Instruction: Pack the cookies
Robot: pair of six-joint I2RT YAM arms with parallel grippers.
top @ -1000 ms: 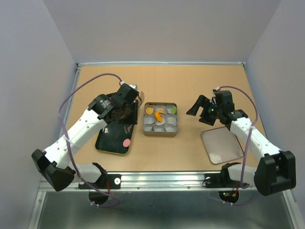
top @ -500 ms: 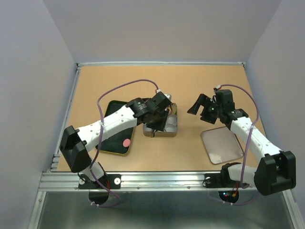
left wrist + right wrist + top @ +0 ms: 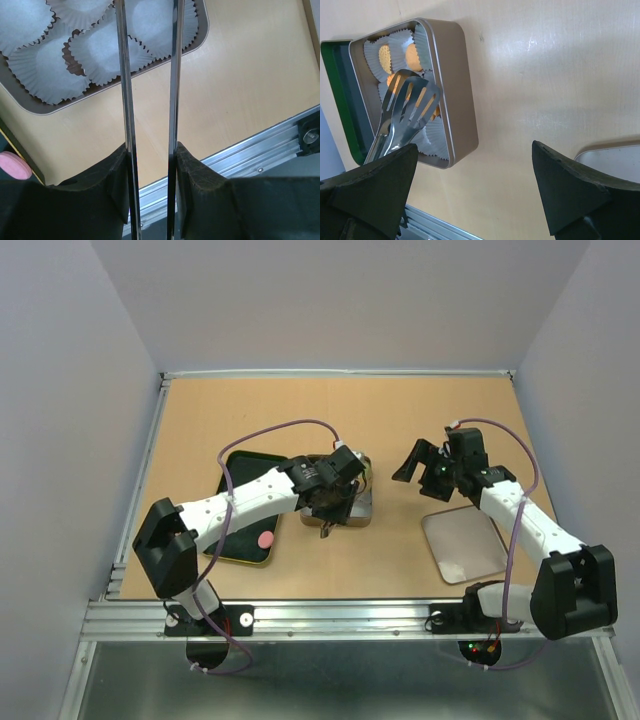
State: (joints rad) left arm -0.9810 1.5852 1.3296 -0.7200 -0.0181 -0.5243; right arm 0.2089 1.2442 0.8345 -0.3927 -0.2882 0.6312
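Tan tabletop (image 3: 400, 410), grey walls (image 3: 340, 300); left fingers (image 3: 111, 176) clamp tongs (image 3: 410, 102) over the tin (image 3: 458, 90); right fingers (image 3: 570, 192) wide

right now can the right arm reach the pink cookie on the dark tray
Probably not: the pink cookie lies beyond the tin, and the left arm with its tongs lies across the way.

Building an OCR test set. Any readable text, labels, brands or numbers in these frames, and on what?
None readable. The tin, tongs, cookies, paper cups, green tray and grey lid carry no visible print in any view.
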